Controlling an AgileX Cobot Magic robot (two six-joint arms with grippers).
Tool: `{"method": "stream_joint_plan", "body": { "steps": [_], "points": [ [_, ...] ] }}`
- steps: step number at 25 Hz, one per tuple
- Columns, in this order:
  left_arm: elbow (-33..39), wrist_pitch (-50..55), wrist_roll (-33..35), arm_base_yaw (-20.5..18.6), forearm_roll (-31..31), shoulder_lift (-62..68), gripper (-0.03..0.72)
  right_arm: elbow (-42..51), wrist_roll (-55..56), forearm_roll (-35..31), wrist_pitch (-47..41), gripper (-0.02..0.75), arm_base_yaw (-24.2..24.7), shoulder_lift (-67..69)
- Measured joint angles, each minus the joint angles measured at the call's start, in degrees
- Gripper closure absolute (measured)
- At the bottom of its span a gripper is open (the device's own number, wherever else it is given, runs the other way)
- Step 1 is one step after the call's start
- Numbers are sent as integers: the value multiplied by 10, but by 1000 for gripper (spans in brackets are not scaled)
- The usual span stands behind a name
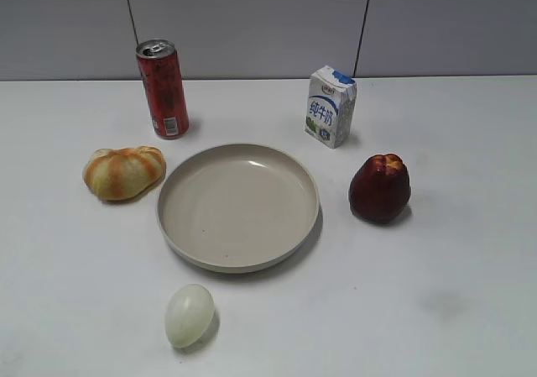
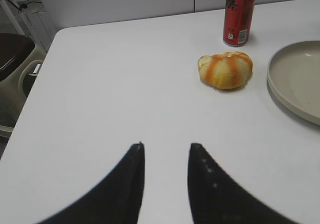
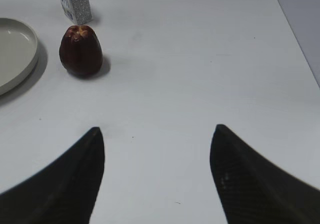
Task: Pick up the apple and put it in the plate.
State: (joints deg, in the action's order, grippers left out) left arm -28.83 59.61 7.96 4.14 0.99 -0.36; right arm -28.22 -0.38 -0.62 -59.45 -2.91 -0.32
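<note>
Here the apple [image 1: 380, 188] stands right of the plate [image 1: 238, 206] (not touching); right gripper [image 3: 157, 130] is spread wide, left gripper [image 2: 166, 145] narrower, both holding nothing.

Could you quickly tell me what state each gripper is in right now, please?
Left gripper: open with a narrow gap, holding nothing, above bare table.
Right gripper: wide open, holding nothing, short of the apple.

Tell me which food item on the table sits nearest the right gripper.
The apple, dark red, right of the plate. The right gripper faces it; the bread roll and egg lie across the plate.
</note>
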Motion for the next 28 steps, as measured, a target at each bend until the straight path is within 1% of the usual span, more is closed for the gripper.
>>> {"method": "stream_joint_plan", "body": {
  "steps": [12,16,20,24,26,28],
  "points": [
    [0,0,0,0,0,0,452,0,0,-1,0,206,0,0],
    [0,0,0,0,0,0,452,-7,0,-15,16,206,0,10],
    [0,0,0,0,0,0,452,-12,0,-42,149,206,0,62],
    [0,0,0,0,-1,0,452,10,0,-65,295,206,0,158],
    [0,0,0,0,-1,0,452,11,-5,-79,335,206,0,228],
    [0,0,0,0,-1,0,452,0,-25,-96,357,206,0,303]
  ]
}}
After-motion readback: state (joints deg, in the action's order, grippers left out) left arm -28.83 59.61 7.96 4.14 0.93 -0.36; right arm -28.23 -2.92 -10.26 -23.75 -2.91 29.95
